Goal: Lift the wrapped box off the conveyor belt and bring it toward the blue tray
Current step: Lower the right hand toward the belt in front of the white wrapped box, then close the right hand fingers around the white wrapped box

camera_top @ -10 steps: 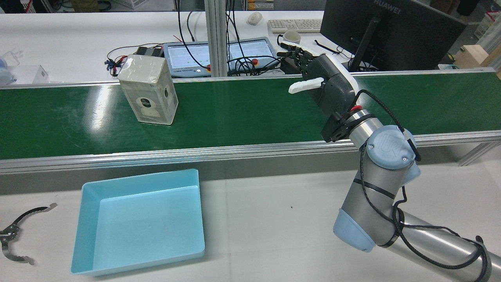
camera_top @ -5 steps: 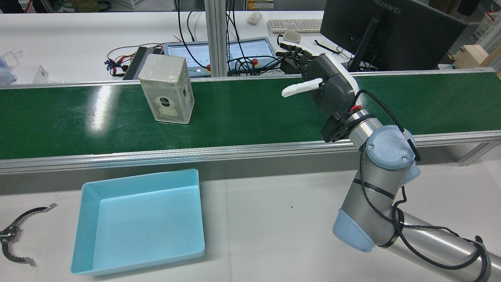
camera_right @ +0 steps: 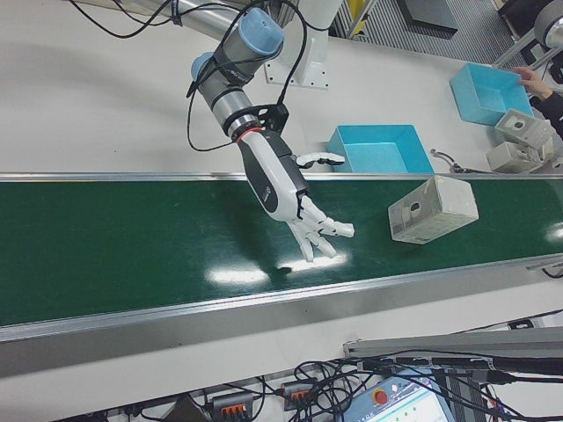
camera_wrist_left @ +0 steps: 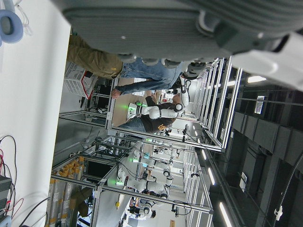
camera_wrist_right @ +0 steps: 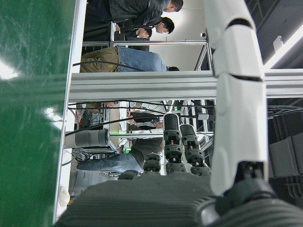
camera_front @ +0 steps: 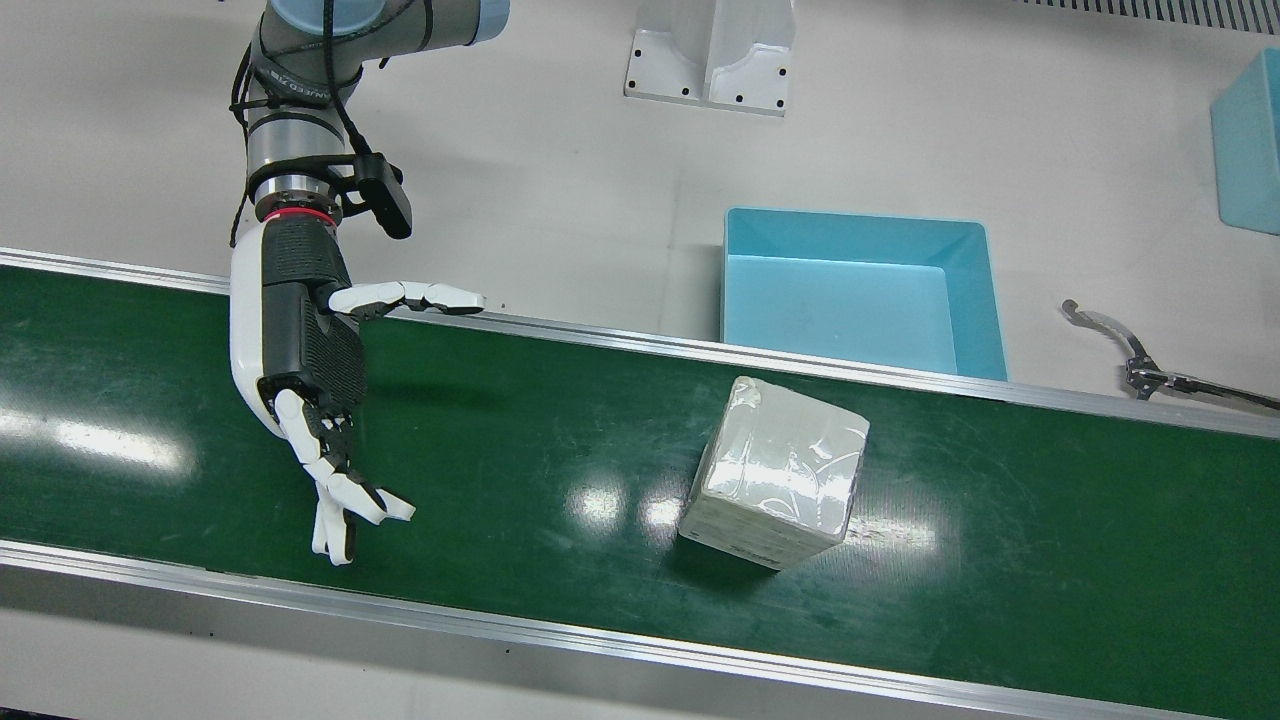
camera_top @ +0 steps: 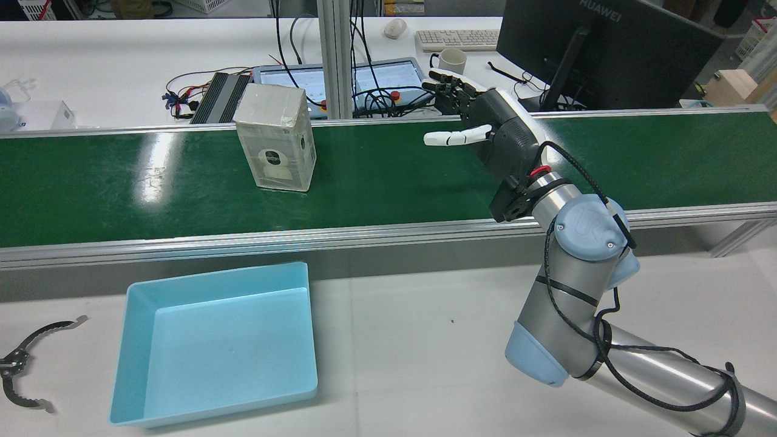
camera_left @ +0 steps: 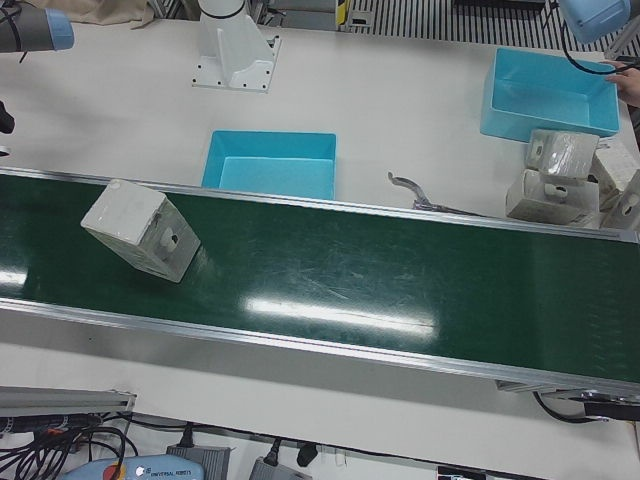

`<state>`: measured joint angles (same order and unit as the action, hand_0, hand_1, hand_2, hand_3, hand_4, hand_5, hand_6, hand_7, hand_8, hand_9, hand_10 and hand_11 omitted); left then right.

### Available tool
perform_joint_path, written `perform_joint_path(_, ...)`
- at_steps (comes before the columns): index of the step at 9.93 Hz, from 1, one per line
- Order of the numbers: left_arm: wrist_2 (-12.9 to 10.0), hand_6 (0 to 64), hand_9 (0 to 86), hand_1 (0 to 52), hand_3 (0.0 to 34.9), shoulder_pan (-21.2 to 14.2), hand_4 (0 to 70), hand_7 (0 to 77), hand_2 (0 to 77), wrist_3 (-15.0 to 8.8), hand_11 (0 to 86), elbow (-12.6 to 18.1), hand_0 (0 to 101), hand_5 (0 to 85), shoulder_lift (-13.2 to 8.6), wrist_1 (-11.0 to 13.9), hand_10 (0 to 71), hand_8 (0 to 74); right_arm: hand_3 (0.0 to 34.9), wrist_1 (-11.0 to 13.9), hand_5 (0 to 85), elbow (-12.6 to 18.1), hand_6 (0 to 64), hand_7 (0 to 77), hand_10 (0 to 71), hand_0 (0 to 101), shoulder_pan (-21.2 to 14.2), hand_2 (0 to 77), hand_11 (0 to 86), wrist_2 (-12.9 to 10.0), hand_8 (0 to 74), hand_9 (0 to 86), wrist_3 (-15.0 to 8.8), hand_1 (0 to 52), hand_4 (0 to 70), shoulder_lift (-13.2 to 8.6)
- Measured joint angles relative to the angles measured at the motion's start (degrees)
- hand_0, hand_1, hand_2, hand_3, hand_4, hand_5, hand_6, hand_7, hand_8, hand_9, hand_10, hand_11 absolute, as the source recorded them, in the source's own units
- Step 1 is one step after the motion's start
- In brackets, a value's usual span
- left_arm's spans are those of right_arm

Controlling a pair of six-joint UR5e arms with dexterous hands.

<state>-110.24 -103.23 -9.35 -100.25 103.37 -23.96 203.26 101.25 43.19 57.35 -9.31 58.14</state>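
1. Front view: your right hand (camera_front: 305, 390) hangs over the green conveyor belt (camera_front: 560, 420) with its fingers (camera_front: 345, 505) spread wide and nothing in them. The plastic-wrapped white box (camera_front: 775, 485) stands on the belt well apart from the hand, just across the belt's rail from the shallow light-blue tray (camera_front: 860, 300). Keep the hand wide and line the palm up with a flat side of the box before you close.

2. Rear view: the wrapped box (camera_top: 276, 145) sits towards the far side of the belt (camera_top: 388, 176), with the blue tray (camera_top: 215, 343) on the near side of the rail. The right hand (camera_top: 485, 127) has its thumb held out sideways. I judge the film slippery, so close on broad faces, not on corners.

3. Left-front view: the box (camera_left: 140, 230) looks tilted here, probably only the camera's angle. No left hand shows in this view.

4. Right-front view: the open right hand (camera_right: 290, 198) and the box (camera_right: 433, 208) remain apart on the belt (camera_right: 158, 237).

5. Left hand view: only the hand's blurred underside and the room beyond; you cannot tell from it how its fingers are set.

6. Right hand view: the fingers are extended and bare; the box is out of frame.
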Motion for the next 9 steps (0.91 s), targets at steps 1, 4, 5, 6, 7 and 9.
perform_joint_path(1, 0.0, 0.5, 0.5, 0.0, 0.0, 0.0, 0.5, 0.5, 1.1, 0.0, 0.5, 0.0, 0, 1.1, 0.0, 0.0, 0.0, 0.5, 0.0, 0.2, 15.3, -0.2, 8.7, 22.4, 0.0, 48, 0.0, 12.0, 1.1, 0.1, 5.5, 5.4, 0.0, 13.6, 12.0, -0.2)
perform_joint_path(4, 0.0, 0.5, 0.0, 0.0, 0.0, 0.0, 0.0, 0.5, 0.5, 0.0, 0.5, 0.0, 0, 1.1, 0.0, 0.0, 0.0, 0.5, 0.0, 0.4, 9.8, -0.3, 3.8, 15.3, 0.0, 46, 0.0, 8.7, 1.1, 0.4, 2.2, 2.2, 0.0, 12.0, 6.0, -0.4)
perform_joint_path(5, 0.0, 0.5, 0.5, 0.0, 0.0, 0.0, 0.5, 0.5, 0.5, 0.0, 0.5, 0.0, 0, 1.1, 0.0, 0.0, 0.0, 0.5, 0.0, 0.4, 9.8, -0.4, 3.8, 15.3, 0.0, 46, -0.3, 8.7, 1.1, 0.4, 2.2, 2.2, 0.0, 12.0, 6.0, -0.4)
perform_joint_path(6, 0.0, 0.5, 0.5, 0.0, 0.0, 0.0, 0.5, 0.5, 0.5, 0.0, 0.5, 0.0, 0, 1.1, 0.0, 0.0, 0.0, 0.5, 0.0, 0.3, 9.8, -0.7, 3.8, 15.3, 0.0, 46, -0.7, 8.7, 1.1, 0.5, 2.2, 2.2, 0.0, 12.0, 6.0, -0.5)
perform_joint_path(7, 0.0, 0.5, 0.5, 0.0, 0.0, 0.0, 0.0, 0.5, 0.5, 0.0, 0.5, 0.0, 0, 1.1, 0.0, 0.0, 0.0, 0.5, 0.0, 0.3, 7.6, -1.2, 3.8, 14.2, 0.0, 46, -1.0, 10.9, 1.1, 0.5, 0.5, 1.6, 0.0, 14.7, 6.0, -1.0)
perform_joint_path(9, 0.0, 0.0, 0.5, 0.0, 0.0, 0.0, 0.5, 0.5, 0.5, 0.0, 0.5, 0.0, 0, 1.1, 0.0, 0.0, 0.5, 0.5, 0.0, 0.4, 9.3, -3.2, 3.8, 13.6, 0.0, 47, -1.2, 12.5, 1.1, 0.6, 0.5, 1.6, 0.0, 16.4, 6.0, -3.6)
